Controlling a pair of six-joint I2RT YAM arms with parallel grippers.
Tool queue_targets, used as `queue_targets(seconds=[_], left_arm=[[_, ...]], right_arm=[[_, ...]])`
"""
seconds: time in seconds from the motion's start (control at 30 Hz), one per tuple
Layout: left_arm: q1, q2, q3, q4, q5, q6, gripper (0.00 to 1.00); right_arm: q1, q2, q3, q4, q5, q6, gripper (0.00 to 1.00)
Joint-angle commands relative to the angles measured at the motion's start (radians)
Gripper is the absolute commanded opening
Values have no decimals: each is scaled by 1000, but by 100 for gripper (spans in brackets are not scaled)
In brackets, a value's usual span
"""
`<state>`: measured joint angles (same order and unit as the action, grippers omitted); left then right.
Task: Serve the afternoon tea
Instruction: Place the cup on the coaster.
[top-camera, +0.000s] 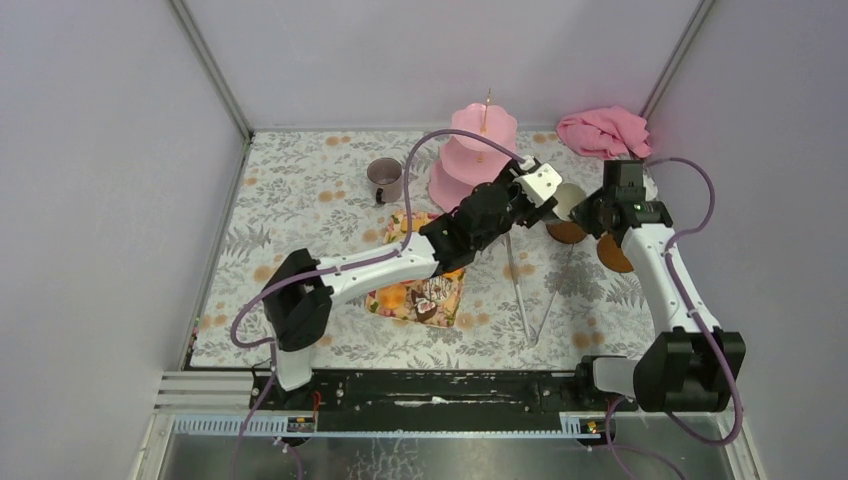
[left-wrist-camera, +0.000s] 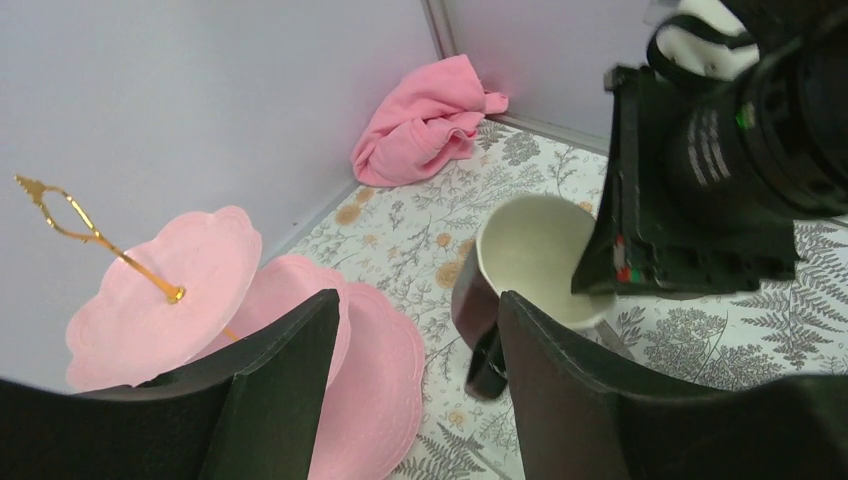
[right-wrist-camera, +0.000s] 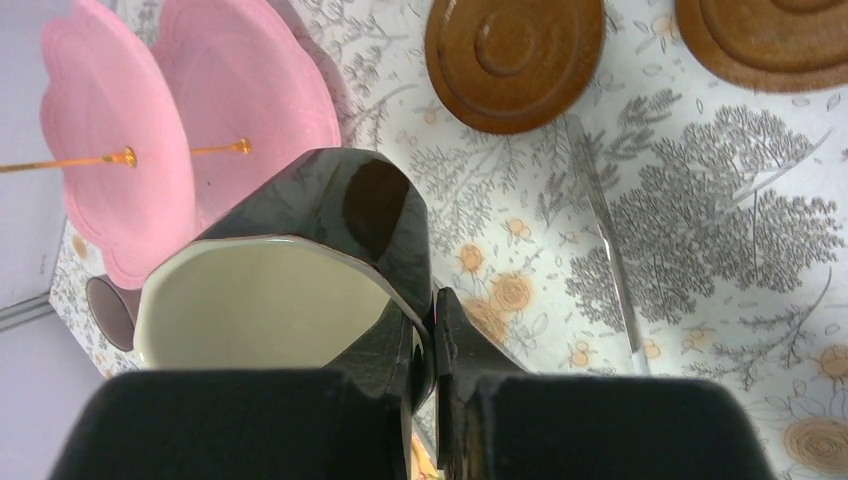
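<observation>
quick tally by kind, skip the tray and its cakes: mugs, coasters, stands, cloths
mugs: 2 (black mug, grey mug)
wooden coasters: 2
pink three-tier stand: 1
pink cloth: 1
total: 6

Robotics lab test cell, dressed up as a tea table. Boxed in on three sides by plain pale-lilac wall panels (top-camera: 100, 150) set in bare aluminium corner posts (top-camera: 212, 70), with a white-and-black left robot arm (top-camera: 370, 268) and a matching right robot arm (top-camera: 665, 270) bolted to a scuffed black base rail (top-camera: 440, 388) at the near edge, trailing loose lilac cables (top-camera: 407, 180), beside slotted aluminium extrusion (top-camera: 200, 390). Homely bits there as staging only: grey floral-print table cover (top-camera: 300, 200) and pink three-tier cake stand with a gold handle (top-camera: 478, 150).
</observation>
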<state>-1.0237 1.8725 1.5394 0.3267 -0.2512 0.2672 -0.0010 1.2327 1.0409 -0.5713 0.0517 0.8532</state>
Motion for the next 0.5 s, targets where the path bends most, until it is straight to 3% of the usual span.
queue_targets(seconds=[0.0,0.47], left_arm=[[4,-45,-52,75,-68,-30,67],[5,-168,-195,8,-120,-132,65]], right_arm=[[6,64,166,31,37,-7,0],[6,437,709,-331,125,-69,0]])
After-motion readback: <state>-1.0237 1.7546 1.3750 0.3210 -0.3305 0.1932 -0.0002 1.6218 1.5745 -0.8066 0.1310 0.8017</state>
